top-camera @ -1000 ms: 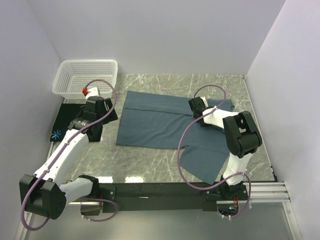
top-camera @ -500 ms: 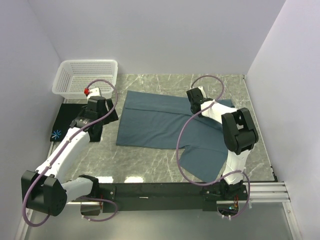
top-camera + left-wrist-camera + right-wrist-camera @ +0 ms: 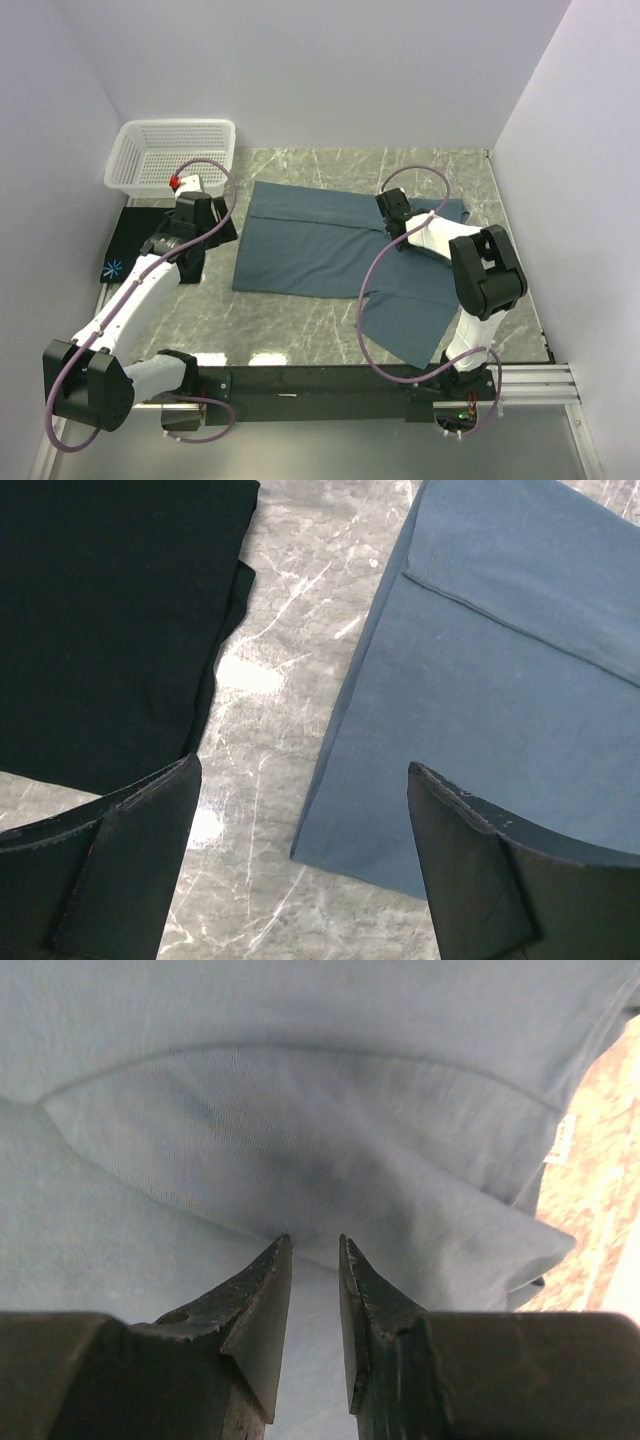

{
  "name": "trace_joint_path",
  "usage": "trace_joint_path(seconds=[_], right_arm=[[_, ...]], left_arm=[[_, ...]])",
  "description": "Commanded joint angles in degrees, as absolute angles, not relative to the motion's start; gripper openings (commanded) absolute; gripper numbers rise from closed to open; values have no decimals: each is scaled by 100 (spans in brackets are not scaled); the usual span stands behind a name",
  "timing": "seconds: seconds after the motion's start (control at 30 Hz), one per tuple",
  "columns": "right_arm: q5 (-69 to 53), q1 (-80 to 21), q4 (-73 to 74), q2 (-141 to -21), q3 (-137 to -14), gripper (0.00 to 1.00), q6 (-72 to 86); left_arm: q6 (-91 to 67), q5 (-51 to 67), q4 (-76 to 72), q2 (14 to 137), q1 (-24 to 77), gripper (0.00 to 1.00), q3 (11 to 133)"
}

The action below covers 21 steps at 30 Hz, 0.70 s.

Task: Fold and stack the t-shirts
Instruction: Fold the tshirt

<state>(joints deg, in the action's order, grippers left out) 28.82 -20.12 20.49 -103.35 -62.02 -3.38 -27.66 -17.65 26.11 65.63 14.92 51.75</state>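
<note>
At the desk's nine o'clock edge lies the black t-shirt, the left end effector spread wide beside it; the slate-blue t-shirt sprawls across the centre, the right end effector, fingers narrowly apart, over its three o'clock side.

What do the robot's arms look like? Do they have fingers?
Both the left arm and the right arm have white tube-shaped links and chunky black joints. A thin purple cable loops along each. Each arm ends in two dark, wedge-shaped fingers with scuffed edges.
</note>
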Motion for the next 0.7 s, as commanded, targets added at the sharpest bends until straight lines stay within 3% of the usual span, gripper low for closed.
trace_joint_path(seconds=[0.0,0.67], right_arm=[[2882,-2057,1907,-10300,-6117,33,-378],[2786,-2065,1934,-10520,-6310,31,-747]], left_arm=[[-2672,-1696,2426,6460,1494,89,5115],[-2654,-1679,2426,6495,1494,89,5106]])
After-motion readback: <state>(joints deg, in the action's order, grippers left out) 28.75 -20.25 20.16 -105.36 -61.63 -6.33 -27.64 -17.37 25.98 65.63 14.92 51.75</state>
